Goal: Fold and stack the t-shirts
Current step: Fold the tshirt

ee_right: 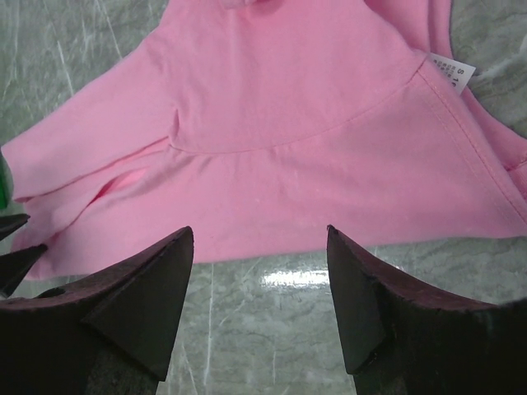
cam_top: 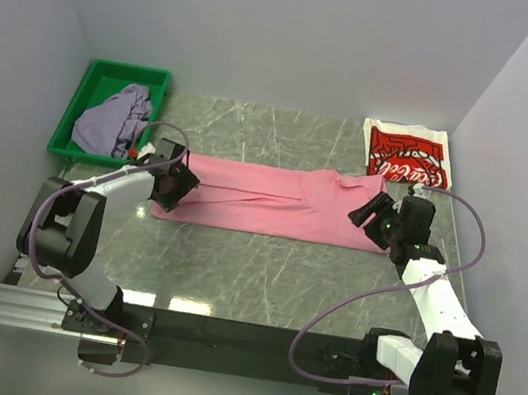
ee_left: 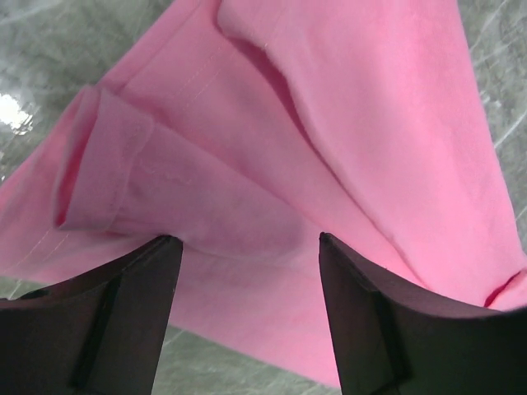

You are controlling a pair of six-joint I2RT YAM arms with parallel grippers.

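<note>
A pink t-shirt (cam_top: 274, 199) lies folded lengthwise into a long band across the middle of the table. My left gripper (cam_top: 167, 184) hovers over its left end, jaws open, with pink cloth (ee_left: 272, 164) below and nothing between the fingers. At the band's right end my right gripper (cam_top: 362, 217) is open too, over the pink cloth. A folded white t-shirt with a red Coca-Cola print (cam_top: 408, 156) rests at the back right. The lavender-grey t-shirt (cam_top: 112, 122) is crumpled in the green bin.
The green bin (cam_top: 101, 79) stands at the back left against the wall. White walls close in the table on the left, back and right. The grey marbled tabletop (cam_top: 262, 268) shows in front of the pink shirt.
</note>
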